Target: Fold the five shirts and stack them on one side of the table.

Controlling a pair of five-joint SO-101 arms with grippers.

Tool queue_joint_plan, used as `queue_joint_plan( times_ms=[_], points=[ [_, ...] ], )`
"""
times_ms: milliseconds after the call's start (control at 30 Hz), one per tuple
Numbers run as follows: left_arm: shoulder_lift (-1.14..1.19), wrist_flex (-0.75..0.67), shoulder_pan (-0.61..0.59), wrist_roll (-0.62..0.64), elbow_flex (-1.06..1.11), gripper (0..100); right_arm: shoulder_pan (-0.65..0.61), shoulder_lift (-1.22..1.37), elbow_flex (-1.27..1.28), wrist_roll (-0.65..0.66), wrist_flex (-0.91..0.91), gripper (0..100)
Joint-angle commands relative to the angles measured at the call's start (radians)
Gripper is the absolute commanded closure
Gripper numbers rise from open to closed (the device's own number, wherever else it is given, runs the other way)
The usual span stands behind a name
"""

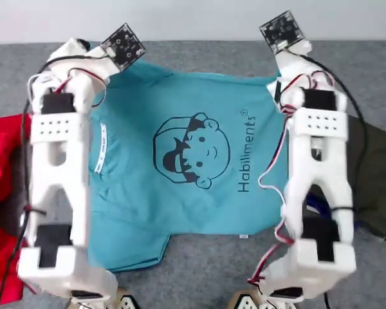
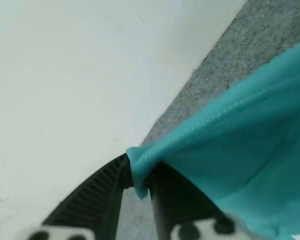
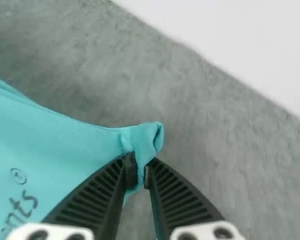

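A teal shirt (image 1: 186, 161) with a cartoon face print lies spread on the grey table, its far edge lifted between the two arms. My left gripper (image 2: 136, 176) is shut on the shirt's far left corner (image 2: 140, 160), near the table's back edge. My right gripper (image 3: 136, 172) is shut on the far right corner (image 3: 142, 140). In the high view the left arm (image 1: 55, 161) runs along the shirt's left side and the right arm (image 1: 315, 167) along its right. A red shirt (image 1: 3, 193) lies at the left edge, a dark one (image 1: 373, 187) at the right.
A white wall (image 2: 80, 75) rises just behind the table's back edge. Bare grey table surface (image 1: 206, 264) shows in front of the teal shirt between the arm bases. Wires (image 1: 273, 161) hang along the right arm.
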Motion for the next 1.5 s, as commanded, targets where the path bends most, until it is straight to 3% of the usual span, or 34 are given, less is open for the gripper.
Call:
queue_joint_plan(
  times_ms=[0, 133, 300, 633, 867, 933, 1067, 1200, 1467],
  points=[
    [0.118, -0.041, -0.014, -0.012, -0.180, 99, -0.005, 0.085, -0.081, 0.011, -0.145, 98.8],
    [0.247, -0.023, -0.029, -0.011, -0.344, 99, -0.005, 0.208, -0.198, 0.011, -0.174, 98.8],
    [0.292, 0.180, -0.031, -0.011, -0.484, 99, -0.024, 0.318, -0.333, 0.011, -0.136, 98.8],
    [0.290, 0.740, 0.009, -0.014, -0.588, 99, -0.038, 0.332, -0.450, 0.009, 0.254, 98.8],
    [0.288, 1.023, 0.029, -0.035, -0.593, 99, -0.031, 0.331, -0.520, 0.011, 0.552, 98.8],
    [0.284, 1.049, 0.021, -0.043, -0.582, 99, -0.035, 0.331, -0.554, 0.011, 0.654, 98.8],
    [0.196, 1.048, -0.002, -0.040, -0.487, 99, -0.038, 0.331, -0.615, 0.011, 0.839, 98.8],
    [0.020, 1.048, 0.014, -0.043, -0.245, 99, -0.039, 0.331, -0.634, 0.011, 0.984, 98.9],
    [-0.347, 1.046, 0.021, -0.044, 0.242, 99, -0.022, 0.166, -0.430, 0.011, 0.990, 98.9]
  ],
)
